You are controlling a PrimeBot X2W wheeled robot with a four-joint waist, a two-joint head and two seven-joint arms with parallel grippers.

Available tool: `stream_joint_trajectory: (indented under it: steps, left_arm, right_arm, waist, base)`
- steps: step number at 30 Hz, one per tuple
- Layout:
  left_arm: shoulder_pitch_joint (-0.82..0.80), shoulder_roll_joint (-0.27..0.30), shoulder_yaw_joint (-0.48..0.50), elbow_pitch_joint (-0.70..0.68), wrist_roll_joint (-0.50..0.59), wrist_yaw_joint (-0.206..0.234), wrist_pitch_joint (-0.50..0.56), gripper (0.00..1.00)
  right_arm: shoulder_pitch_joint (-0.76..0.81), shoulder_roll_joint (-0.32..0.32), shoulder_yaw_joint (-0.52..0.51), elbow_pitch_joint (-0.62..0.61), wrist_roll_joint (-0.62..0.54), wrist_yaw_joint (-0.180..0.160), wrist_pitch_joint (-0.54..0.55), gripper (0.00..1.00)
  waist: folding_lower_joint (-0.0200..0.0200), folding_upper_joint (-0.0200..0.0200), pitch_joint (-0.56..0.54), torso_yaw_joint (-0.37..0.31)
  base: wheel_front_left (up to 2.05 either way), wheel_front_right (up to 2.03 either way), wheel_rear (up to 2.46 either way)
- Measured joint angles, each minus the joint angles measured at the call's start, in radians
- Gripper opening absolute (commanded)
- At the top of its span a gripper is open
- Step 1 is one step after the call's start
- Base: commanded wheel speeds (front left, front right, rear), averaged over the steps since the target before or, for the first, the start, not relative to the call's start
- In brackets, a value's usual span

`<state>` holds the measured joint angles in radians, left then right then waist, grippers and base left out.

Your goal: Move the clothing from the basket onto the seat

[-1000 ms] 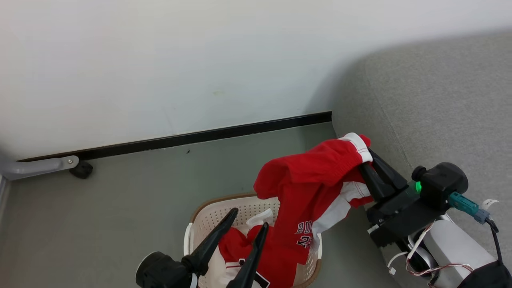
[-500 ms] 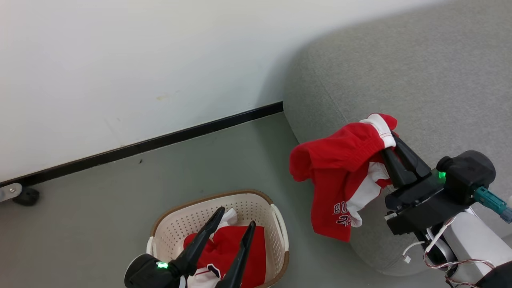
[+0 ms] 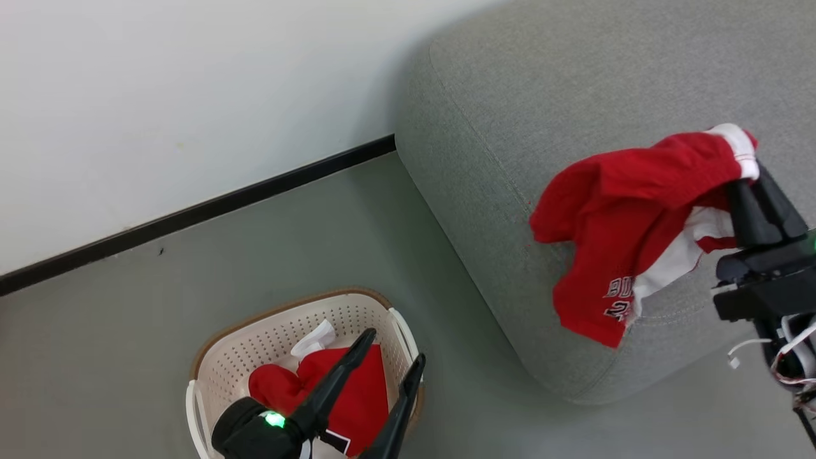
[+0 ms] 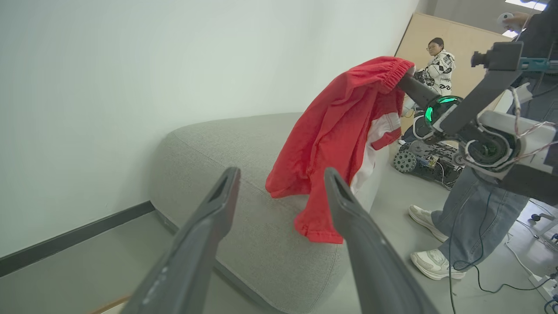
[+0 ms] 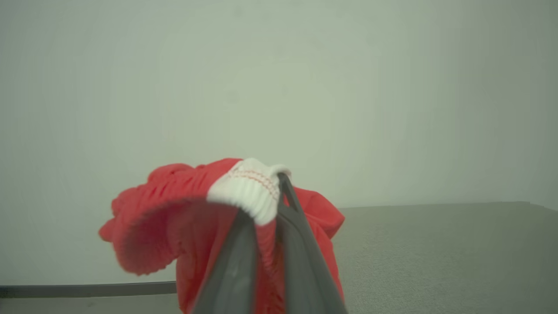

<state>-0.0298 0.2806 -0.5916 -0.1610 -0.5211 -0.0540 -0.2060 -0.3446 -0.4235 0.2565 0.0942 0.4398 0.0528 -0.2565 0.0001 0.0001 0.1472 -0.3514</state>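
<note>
Holding the red garment [image 3: 612,210] by its white-trimmed waistband, my right end effector [image 3: 749,185] sits at three o'clock in the head view, its fingers pinched nearly together on the bunched cloth. I judge this grip suits the carry, since the fabric hangs free below and can clear the seat's edge. The garment dangles over the near rounded corner of the grey seat [image 3: 542,83], which spreads from twelve to four o'clock; whether the lower hem touches the upholstery I cannot tell. My left end effector [image 3: 395,347] is at six o'clock, fingers spread wide and holding nothing, poised above the basket [image 3: 287,312] on the floor at seven o'clock, which I read as readiness for the next pick. Inside the basket lies more red clothing [image 3: 287,392], with a white scrap [image 3: 312,338] at its far side. Counting: two end effectors, one basket, one seat, one garment aloft, and at least one red piece in the basket, though that heap is too bunched to say whether it is one or several. The left wrist view adds two people: a distant person [image 4: 438,65] at one o'clock and a standing person [image 4: 484,218] at four.
</note>
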Motion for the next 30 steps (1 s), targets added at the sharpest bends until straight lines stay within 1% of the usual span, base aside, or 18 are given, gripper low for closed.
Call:
stream_joint_trajectory:
  steps: [6,12,18,23,25,28,30]
  left_arm:
    - [-0.032,0.0,-0.013,-0.008,0.025,-0.009,0.002,1.0]
    - [-0.046,0.004,-0.028,-0.016,0.03,-0.017,0.006,1.0]
    - [-0.046,0.03,-0.025,-0.034,0.032,-0.017,0.014,1.0]
    - [-0.044,0.07,-0.007,-0.063,0.036,-0.018,0.029,1.0]
    - [-0.043,0.085,0.004,-0.077,0.036,-0.017,0.038,1.0]
    - [-0.037,0.106,0.021,-0.1,0.036,-0.016,0.043,1.0]
    - [-0.029,0.118,0.028,-0.117,0.037,-0.015,0.049,1.0]
  right_arm:
    - [-0.068,-0.048,-0.108,0.041,0.028,0.0,0.0,0.0]
    - [-0.154,-0.078,-0.187,0.107,0.051,-0.001,0.0,0.0]
    - [-0.232,-0.134,-0.248,0.176,0.053,-0.011,0.0,0.0]
    - [-0.284,-0.174,-0.306,0.22,0.051,-0.043,0.0,0.0]
    - [-0.295,-0.179,-0.323,0.24,0.051,-0.046,0.0,0.0]
    - [-0.305,-0.182,-0.352,0.27,0.052,-0.071,0.0,0.0]
    - [-0.306,-0.185,-0.382,0.305,0.057,-0.077,0.0,0.0]
  waist:
    - [0.0,0.0,0.051,0.007]
    - [0.0001,0.0,0.098,0.037]
    - [0.0001,0.0001,0.141,0.065]
    - [0.0001,0.0001,0.201,0.094]
    - [0.0001,0.0001,0.224,0.101]
    - [0.0001,0.0001,0.259,0.109]
    - [0.0001,0.0001,0.284,0.113]
  base:
    - [0.0,0.0,0.0]
    - [0.0,0.0,0.0]
    - [0.0,0.0,0.0]
    - [0.0,0.0,0.0]
    - [0.0,0.0,0.0]
    - [0.0,0.0,0.0]
    - [0.0,0.0,0.0]
